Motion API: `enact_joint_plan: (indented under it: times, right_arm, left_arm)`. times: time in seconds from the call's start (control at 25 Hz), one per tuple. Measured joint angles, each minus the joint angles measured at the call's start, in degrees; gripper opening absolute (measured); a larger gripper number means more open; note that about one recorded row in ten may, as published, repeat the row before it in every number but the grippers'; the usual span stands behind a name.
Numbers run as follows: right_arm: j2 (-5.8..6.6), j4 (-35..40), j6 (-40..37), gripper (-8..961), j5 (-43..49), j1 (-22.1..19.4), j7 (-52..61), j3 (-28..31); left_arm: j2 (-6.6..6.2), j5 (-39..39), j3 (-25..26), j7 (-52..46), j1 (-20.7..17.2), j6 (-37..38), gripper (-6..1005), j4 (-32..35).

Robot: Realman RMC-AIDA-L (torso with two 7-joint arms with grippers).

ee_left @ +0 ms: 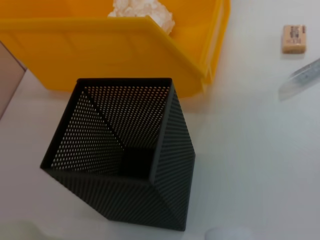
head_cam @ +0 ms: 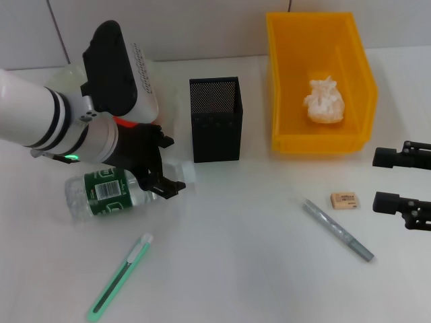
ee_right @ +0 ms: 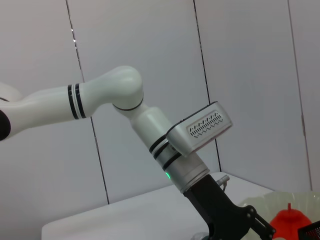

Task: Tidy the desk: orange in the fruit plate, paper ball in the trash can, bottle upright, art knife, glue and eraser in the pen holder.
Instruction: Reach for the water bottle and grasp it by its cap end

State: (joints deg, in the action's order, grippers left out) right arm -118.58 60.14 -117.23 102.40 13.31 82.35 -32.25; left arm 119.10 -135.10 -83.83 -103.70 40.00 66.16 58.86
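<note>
One bottle (head_cam: 111, 193) lies sideways, so my left claw (head_cam: 158, 180) spreads open around its neck to stand it up; right claw (head_cam: 397, 180) idles open.

bottle (head_cam: 108, 194) label: barcode, print unreadable | eraser (head_cam: 344, 200): print unreadable

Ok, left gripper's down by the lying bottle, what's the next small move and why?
Probably close the left gripper on the bottle near its cap end. The bottle lies on its side, the open fingers sit at its neck, and it must end upright. The paper ball is already in the bin, and the right gripper waits by the eraser.
</note>
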Motion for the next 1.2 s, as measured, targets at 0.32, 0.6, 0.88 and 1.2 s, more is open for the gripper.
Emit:
enact_joint_plan:
  times: [0.32, 0.6, 0.88, 1.2]
  right_arm:
    - [0.01, -0.19, -0.02, 674, 0.00, 0.05, 0.01, 0.00]
    - [0.10, -0.65, -0.02, 673, 0.00, -0.01, 0.01, -0.01]
    - [0.05, -0.75, 0.02, 673, -0.01, -0.18, 0.01, -0.01]
    - [-0.13, -0.73, 0.07, 672, -0.01, -0.33, 0.05, -0.01]
  left_arm:
    - [-0.01, -0.40, -2.49, -1.81, 1.06, -1.01, 749, -0.45]
    - [0.00, -0.42, -3.88, -2.30, 1.13, -2.60, 747, -0.61]
    - [0.05, -0.42, -4.13, -2.88, 1.94, -3.47, 745, -2.13]
    - [0.08, -0.43, -5.34, -3.54, 3.19, -4.17, 742, -4.18]
